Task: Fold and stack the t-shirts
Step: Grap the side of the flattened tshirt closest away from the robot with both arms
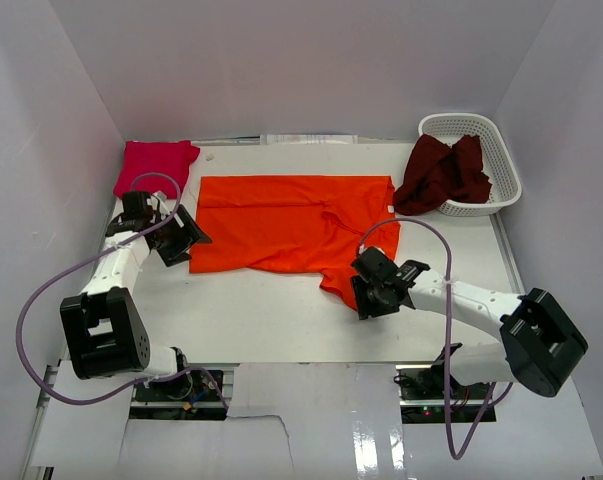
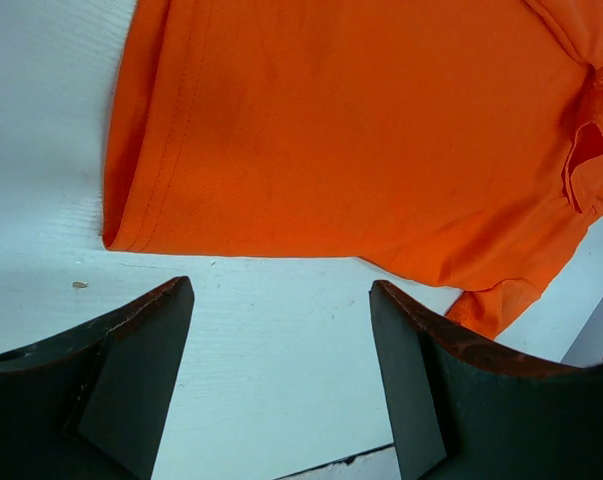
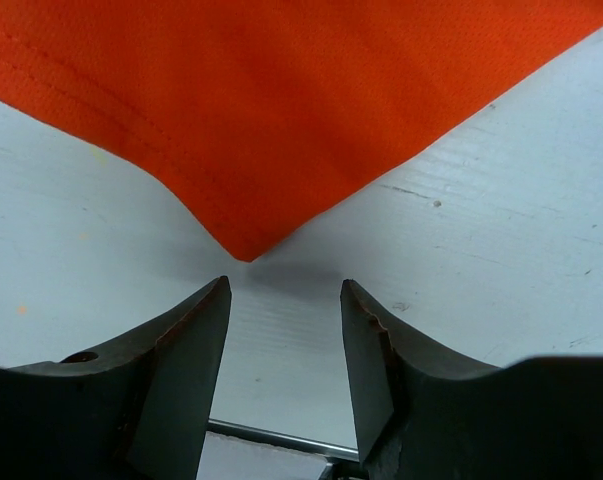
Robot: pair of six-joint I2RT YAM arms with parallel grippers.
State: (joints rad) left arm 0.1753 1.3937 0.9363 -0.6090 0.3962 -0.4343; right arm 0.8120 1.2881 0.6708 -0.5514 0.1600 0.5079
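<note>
The bright orange t-shirt (image 1: pixel 291 225) lies spread flat mid-table, one sleeve reaching toward the front right. The magenta-pink t-shirt (image 1: pixel 156 162) lies folded at the back left. The dark maroon t-shirt (image 1: pixel 443 172) hangs crumpled over the basket's left rim. My left gripper (image 1: pixel 178 240) is open and empty at the orange shirt's left edge; in the left wrist view the shirt's hem (image 2: pixel 361 130) lies just ahead of the left gripper (image 2: pixel 281 300). My right gripper (image 1: pixel 371 292) is half open, closing and empty at the sleeve tip; a corner of the orange shirt (image 3: pixel 281 100) lies just ahead of the right gripper (image 3: pixel 286 295).
A white plastic lattice basket (image 1: pixel 503 165) stands at the back right. White walls close the table (image 1: pixel 261 320) at the back and both sides. Purple cables loop beside both arms.
</note>
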